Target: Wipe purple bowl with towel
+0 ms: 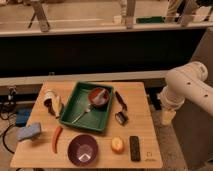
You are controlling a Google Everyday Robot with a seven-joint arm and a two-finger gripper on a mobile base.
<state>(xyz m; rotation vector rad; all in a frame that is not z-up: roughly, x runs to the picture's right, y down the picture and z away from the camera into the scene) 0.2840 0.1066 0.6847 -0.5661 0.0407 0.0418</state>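
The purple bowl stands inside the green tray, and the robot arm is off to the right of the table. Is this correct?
Not quite. The camera view shows the purple bowl on the bare table, in front of the green tray, not inside it. The arm is indeed off to the right of the table; the gripper is in view.

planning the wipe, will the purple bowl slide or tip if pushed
The purple bowl is wide, low and upright, so it likely won't tip. Standing free on the wooden table, it may slide. The gripper is in view; the arm is right of the table.
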